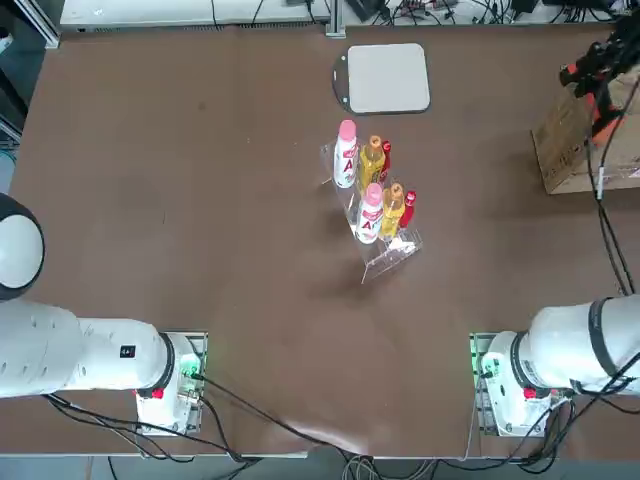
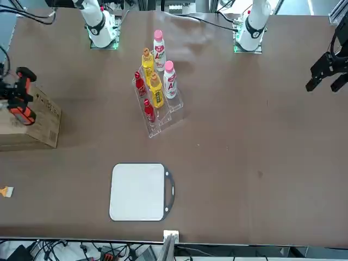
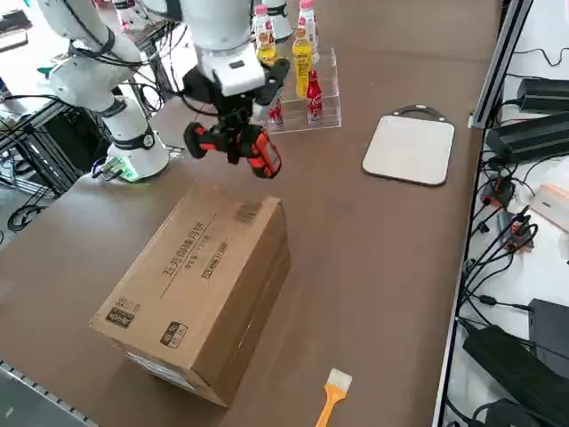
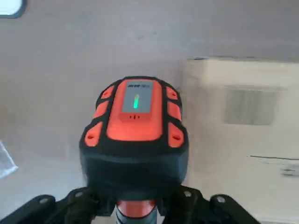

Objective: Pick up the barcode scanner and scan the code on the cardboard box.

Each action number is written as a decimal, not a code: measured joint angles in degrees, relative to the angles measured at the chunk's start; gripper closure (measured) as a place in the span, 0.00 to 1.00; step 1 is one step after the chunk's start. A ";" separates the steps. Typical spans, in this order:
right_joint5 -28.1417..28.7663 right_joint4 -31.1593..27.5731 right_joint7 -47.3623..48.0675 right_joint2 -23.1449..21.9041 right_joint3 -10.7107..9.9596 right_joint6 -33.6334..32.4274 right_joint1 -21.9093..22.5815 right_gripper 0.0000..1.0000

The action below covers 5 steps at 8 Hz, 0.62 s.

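Note:
The barcode scanner [image 3: 238, 142], black with orange-red parts, hangs in the air just over the far end of the cardboard box [image 3: 197, 283]. My right gripper [image 3: 233, 117] is shut on it from above. In the right wrist view the scanner's head [image 4: 135, 126] fills the middle with a green light lit on top, and the box's top with a printed label [image 4: 247, 140] lies beside and below it. From overhead the scanner [image 1: 598, 78] sits at the far right edge over the box [image 1: 580, 150]. The front view shows scanner [image 2: 19, 98] and box [image 2: 33, 124] at the left edge.
A clear stepped rack with red, yellow and pink-capped bottles [image 1: 372, 195] stands mid-table. A flat grey pad [image 1: 387, 78] lies at the far side. An orange brush [image 3: 331, 398] lies near the box. Cables and power bricks [image 3: 524, 231] run along the table's right edge.

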 joint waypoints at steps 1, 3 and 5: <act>0.01 -1.99 3.31 -0.56 0.12 1.90 2.86 0.57; 0.12 -7.73 8.25 -0.18 0.18 12.22 6.70 0.57; 0.16 -13.45 12.76 3.15 0.26 23.10 11.29 0.57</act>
